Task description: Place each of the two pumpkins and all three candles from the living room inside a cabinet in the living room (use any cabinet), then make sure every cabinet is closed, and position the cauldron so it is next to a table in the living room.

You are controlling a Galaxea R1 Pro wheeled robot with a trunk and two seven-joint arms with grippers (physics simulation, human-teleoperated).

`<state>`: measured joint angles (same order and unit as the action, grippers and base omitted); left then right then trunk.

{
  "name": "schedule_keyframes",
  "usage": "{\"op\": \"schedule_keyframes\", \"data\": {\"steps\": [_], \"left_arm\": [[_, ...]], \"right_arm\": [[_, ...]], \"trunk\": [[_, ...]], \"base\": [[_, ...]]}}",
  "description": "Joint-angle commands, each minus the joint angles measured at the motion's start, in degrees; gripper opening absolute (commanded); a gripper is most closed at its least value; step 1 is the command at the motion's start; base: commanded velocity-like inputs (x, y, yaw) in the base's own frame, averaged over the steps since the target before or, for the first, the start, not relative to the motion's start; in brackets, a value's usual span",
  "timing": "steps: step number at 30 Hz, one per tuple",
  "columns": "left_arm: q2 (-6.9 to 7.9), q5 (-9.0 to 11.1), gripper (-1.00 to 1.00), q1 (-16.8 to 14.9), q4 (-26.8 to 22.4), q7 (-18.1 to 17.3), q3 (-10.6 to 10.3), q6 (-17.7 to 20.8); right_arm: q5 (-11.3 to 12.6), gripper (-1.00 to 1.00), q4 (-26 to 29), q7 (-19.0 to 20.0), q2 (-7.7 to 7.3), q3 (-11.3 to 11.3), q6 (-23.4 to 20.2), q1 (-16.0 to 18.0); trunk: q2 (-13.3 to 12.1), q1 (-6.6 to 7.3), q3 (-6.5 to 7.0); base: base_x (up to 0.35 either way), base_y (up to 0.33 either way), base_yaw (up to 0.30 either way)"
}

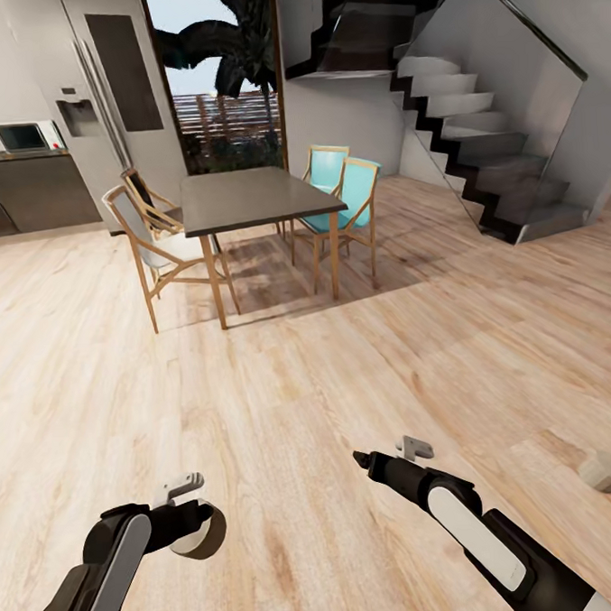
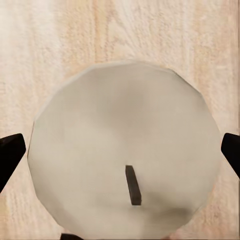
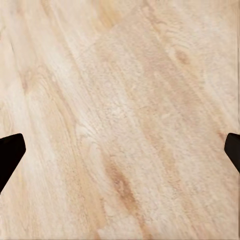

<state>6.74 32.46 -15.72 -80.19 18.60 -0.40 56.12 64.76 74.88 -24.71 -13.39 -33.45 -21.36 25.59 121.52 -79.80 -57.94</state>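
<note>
Candle [image 2: 125, 155] clamped in the left gripper [image 1: 194, 518], right gripper [image 3: 120, 150] spread empty, dining table [image 1: 254, 198] ahead: carrying leg; cabinet must be found next.

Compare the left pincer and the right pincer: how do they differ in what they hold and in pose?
The left pincer grips a pale candle, its wick end facing the wrist camera; the right pincer is open and empty, with only wooden floor between its fingers. In the head view, the right pincer reaches further forward than the left pincer. Both have dark fingers and hang above the floor.
</note>
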Motion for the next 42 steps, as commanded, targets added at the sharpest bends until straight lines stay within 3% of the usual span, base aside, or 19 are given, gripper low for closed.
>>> {"op": "schedule_keyframes", "data": {"steps": [1, 28, 37, 39, 42], "left_arm": [[0.03, 0.67, -1.0, -0.02, -0.06, 0.56, -0.04, 0.13], [0.05, 0.39, -1.0, -0.02, 0.27, 1.04, 0.04, 0.13], [0.48, 0.37, -1.0, -0.32, 0.64, 1.39, 0.04, 0.05], [0.59, -0.14, -1.0, -0.45, 1.07, 1.42, 0.08, 0.05], [0.54, -3.03, -1.0, -1.06, 3.52, 1.43, 0.19, -0.02]], "right_arm": [[0.43, 1.0, 0.09, -0.45, -0.05, -0.13, 0.01, 0.07], [0.34, 1.0, -0.27, -0.63, 0.03, -0.12, 0.09, 0.07], [0.31, 1.0, -3.21, -0.88, 0.04, 0.05, 0.16, 0.07], [0.29, 1.0, -3.35, -0.96, 0.03, 0.07, 0.19, 0.07], [0.19, 1.0, -3.44, -1.09, 0.05, 0.09, 0.35, 0.07]], "trunk": [[-0.39, 0.23, 0.1], [-11.22, 6.16, 4.6], [-14.83, 8.14, 6.22], [-15.63, 8.58, 6.58], [-16.84, 9.24, 7.12]], "base": [[0.0, 0.0, -0.206], [0.0, 0.0, -0.267], [0.0, 0.0, -0.277], [0.0, 0.0, -0.277], [0.0, 0.0, -0.277]]}}
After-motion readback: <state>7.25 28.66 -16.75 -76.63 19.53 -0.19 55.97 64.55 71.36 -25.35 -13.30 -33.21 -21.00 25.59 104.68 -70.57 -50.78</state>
